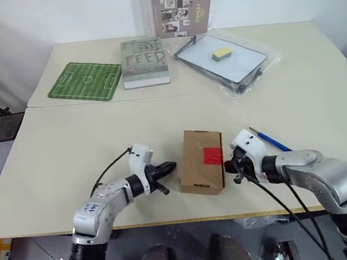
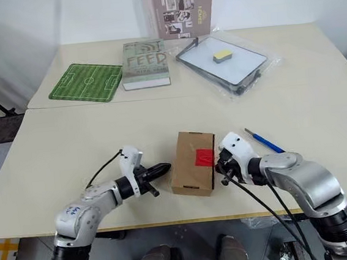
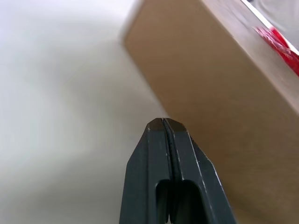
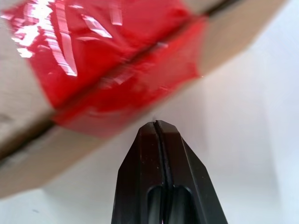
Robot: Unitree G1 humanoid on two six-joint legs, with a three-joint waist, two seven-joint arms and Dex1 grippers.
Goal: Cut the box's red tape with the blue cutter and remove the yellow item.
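Both pairs of fingers are pressed together with nothing between them. The left gripper [image 1: 166,166] points at the left side of the box [image 1: 198,158], just short of the cardboard; the right gripper [image 1: 230,166] sits at the box's right side, its tips close to the red tape [image 1: 212,156], which folds over the top edge and down the side across the flap seam. In the right wrist view the tape [image 4: 107,60] looks glossy, with a cut along the flap seam.

The blue cutter [image 1: 271,139] lies on the surface just behind the right arm, laid down, so by my reading the cutting is done: the flaps must be opened and the yellow item taken out.

That item is presumably shut inside the box. Whether either gripper actually touches the cardboard cannot be told.
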